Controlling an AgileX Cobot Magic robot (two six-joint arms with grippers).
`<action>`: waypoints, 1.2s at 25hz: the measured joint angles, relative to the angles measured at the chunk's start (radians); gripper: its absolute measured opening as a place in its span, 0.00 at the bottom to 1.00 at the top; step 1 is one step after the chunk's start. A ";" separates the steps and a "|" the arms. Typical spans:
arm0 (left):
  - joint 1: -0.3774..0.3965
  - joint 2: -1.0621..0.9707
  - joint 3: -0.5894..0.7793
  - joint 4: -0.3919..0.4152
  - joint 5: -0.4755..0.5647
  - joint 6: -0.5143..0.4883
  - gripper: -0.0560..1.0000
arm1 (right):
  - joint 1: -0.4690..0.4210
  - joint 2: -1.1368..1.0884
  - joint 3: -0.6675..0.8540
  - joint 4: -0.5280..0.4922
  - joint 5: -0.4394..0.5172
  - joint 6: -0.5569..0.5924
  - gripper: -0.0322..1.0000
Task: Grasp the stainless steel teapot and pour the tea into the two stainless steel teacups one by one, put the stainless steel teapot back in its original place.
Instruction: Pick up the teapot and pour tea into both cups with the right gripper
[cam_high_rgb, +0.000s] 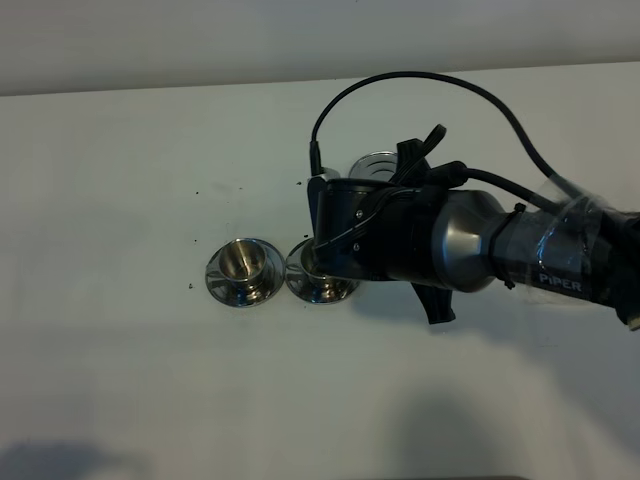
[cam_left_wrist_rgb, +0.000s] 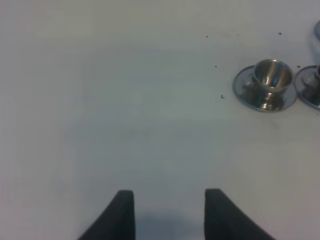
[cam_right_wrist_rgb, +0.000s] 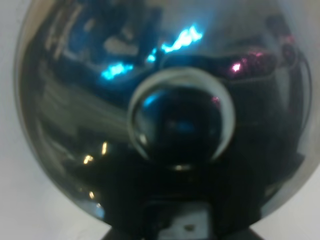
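White bench (cam_high_rgb: 120, 380), plain pale wall behind. Key thing imo: in the overhead view both teacups sit off toward 9 o'clock from the right tool (cam_high_rgb: 328, 245). Nearer teacup (cam_high_rgb: 318, 278) is tucked right under the tool's nose, half covered. Farther teacup (cam_high_rgb: 243, 266) sits just beside it, further out the same way. Right arm (cam_high_rgb: 520, 255) lies roughly along the 3-to-9 line, so it's def the closer one. Left tool (cam_left_wrist_rgb: 170, 215) hangs released over bare bench w/ nothing between its fingers, well apart from the cups.

Teapot (cam_right_wrist_rgb: 165, 55) fills the right wrist view, lid knob (cam_right_wrist_rgb: 180, 125) dead centre. Overhead the arm hides it; the steel sliver at 12 o'clock of the wrist is a separate plate. Right tool is clenched, prob on the pot's handle, tho handle + fingers are hidden by the arm. Can't see the spout or any tea. Can't tell how far the pot's tipped or whether either cup's got anything in it.
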 joint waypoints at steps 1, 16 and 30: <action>0.000 0.000 0.000 0.000 0.000 0.000 0.40 | 0.001 0.000 0.000 0.000 -0.002 -0.009 0.21; 0.000 0.000 0.000 0.000 0.000 0.000 0.40 | 0.001 0.000 0.000 -0.097 -0.003 -0.049 0.21; 0.000 0.000 0.000 0.000 0.000 0.000 0.40 | 0.000 0.000 0.000 -0.144 0.010 -0.097 0.21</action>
